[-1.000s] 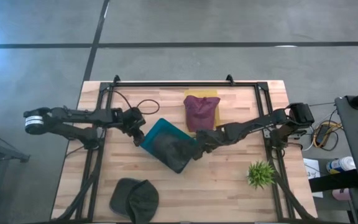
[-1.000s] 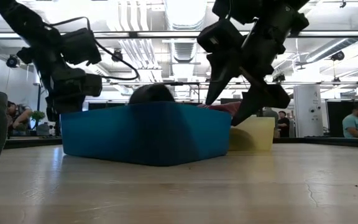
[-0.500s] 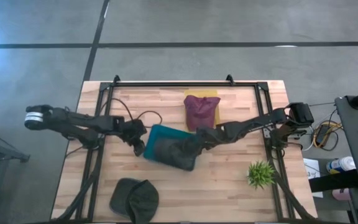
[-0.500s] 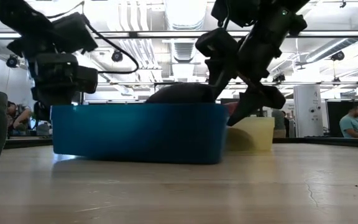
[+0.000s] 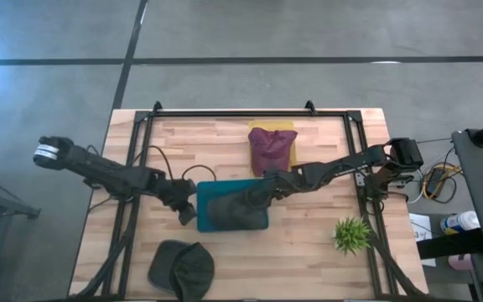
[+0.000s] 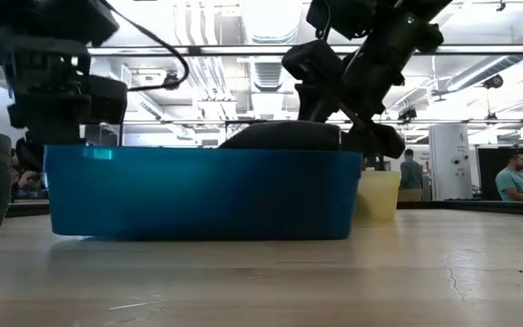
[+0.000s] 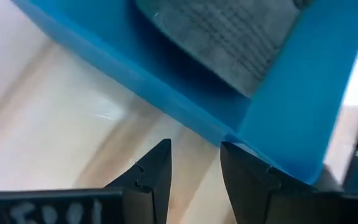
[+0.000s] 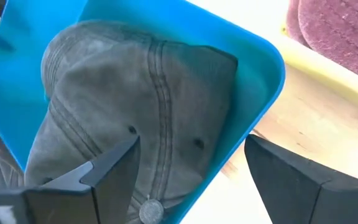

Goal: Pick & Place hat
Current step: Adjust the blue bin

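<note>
A blue bin (image 5: 206,188) stands on the table's middle with a dark grey cap (image 5: 233,208) lying in it. My left gripper (image 5: 187,211) is at the bin's left wall, at about the height of its rim, its fingers a little apart (image 7: 194,165) with nothing between them. My right gripper (image 5: 262,195) is open at the bin's far right corner (image 8: 263,74). One of its fingers (image 8: 104,174) is over the cap (image 8: 123,93) inside the bin and the other (image 8: 291,174) is outside the wall. My left gripper is at the top of the bin's wall near a corner (image 7: 241,134) with the tip of one finger (image 7: 232,155), coming steeply down from the table's left. The bin stands flat on the table. Whether my right gripper touches the bin's wall or the cap, I cannot tell.
A maroon hat (image 5: 271,147) lies on a yellow box (image 5: 292,158) at the far middle. A second dark cap (image 5: 181,267) lies near the front edge. A small green plant (image 5: 350,233) stands at the right. A black frame (image 5: 250,113) runs around the table.
My left gripper has gone toward the table's near edge and a little right along the bin's left side. The bin, with the cap in it, has turned from a slanted stand to square with the table's edges. Its end at my right gripper has stayed about where it was.
</note>
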Available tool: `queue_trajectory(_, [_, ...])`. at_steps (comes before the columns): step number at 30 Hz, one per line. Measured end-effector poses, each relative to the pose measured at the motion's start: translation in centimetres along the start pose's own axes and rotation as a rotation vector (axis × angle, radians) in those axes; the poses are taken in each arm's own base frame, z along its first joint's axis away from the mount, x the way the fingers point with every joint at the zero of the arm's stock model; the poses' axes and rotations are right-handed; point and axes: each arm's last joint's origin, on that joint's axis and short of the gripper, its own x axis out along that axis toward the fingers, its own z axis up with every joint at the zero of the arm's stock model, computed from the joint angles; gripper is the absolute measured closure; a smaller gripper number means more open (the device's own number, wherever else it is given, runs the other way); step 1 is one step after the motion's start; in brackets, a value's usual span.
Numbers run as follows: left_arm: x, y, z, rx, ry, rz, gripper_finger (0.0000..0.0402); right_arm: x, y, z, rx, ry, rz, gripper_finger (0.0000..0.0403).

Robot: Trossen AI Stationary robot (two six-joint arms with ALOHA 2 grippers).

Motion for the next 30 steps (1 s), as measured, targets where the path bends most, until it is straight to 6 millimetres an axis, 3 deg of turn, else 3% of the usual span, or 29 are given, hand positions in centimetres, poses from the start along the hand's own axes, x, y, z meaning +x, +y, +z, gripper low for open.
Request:
queue_trajectory(8, [-2.2, -1.7, 0.5, 0.088, -0.06, -0.026, 0.0271, -0.2, 0.1, 0.1, -0.085, -0.008, 0.007, 0.0117])
queue_trajectory(17, [-6.3, -3.3, 2.5, 0.302, -0.251, 0.242, 0.0271, -1.7, 0.6, 0.3, -0.142, -0.033, 0.047, 0.0113])
queue_trajectory(24, [-7.0, -2.7, 4.0, 0.27, -0.309, 0.289, 0.0271, -2.7, 0.4, 0.3, -0.142, -0.04, 0.017, 0.0109])
queue_trajectory(30, [-7.0, -2.0, 4.5, 0.27, -0.314, 0.322, 0.0271, -2.8, 0.5, -1.4, -0.166, 0.037, -0.021, 0.0117])
